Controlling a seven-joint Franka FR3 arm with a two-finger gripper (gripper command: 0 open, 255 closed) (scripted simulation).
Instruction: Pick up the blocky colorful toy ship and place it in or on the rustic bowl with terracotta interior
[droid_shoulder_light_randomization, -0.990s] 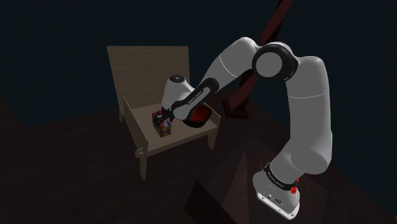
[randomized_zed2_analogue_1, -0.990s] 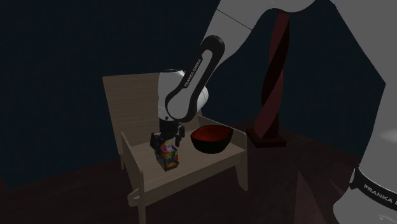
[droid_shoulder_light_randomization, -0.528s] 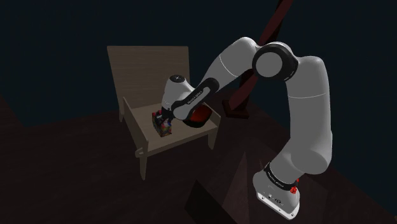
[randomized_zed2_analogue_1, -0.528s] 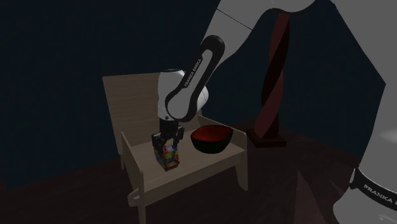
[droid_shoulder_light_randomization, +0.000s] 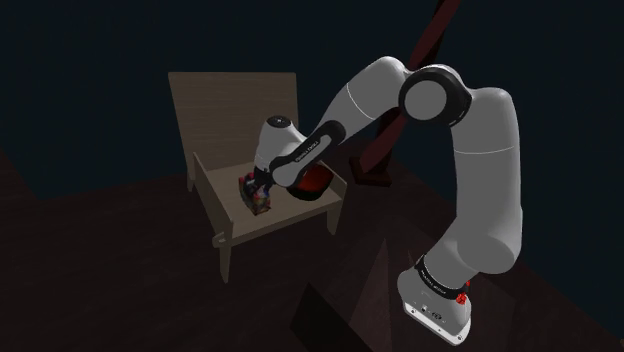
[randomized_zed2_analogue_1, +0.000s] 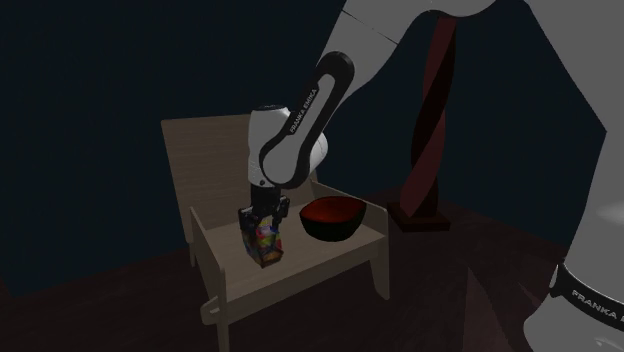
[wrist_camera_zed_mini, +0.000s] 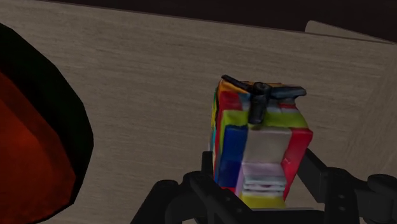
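Observation:
The blocky toy ship (wrist_camera_zed_mini: 257, 146), made of red, blue, yellow and white blocks, stands upright on the pale wooden chair seat (wrist_camera_zed_mini: 140, 83). My gripper (wrist_camera_zed_mini: 259, 167) comes down on it from above, and the black fingers (wrist_camera_zed_mini: 316, 167) clasp its sides, so it is shut on the toy. In the second exterior view the gripper (randomized_zed2_analogue_1: 262, 226) sits over the toy ship (randomized_zed2_analogue_1: 265, 245) near the seat's front. The dark bowl (randomized_zed2_analogue_1: 331, 217) with a red-orange inside rests on the same seat, a short way toward that view's right. In the shoulder view the arm covers part of the bowl (droid_shoulder_light_randomization: 316, 184).
The chair's tall backrest (randomized_zed2_analogue_1: 200, 160) rises behind the gripper, and low side rails (randomized_zed2_analogue_1: 205, 240) edge the seat. A twisted dark red post (randomized_zed2_analogue_1: 432, 110) on a square base stands on the floor beyond the bowl. The room around is dim.
The fingers stood apart around the toy ship a second ago and have closed onto its sides. The arm and the bowl have barely moved.

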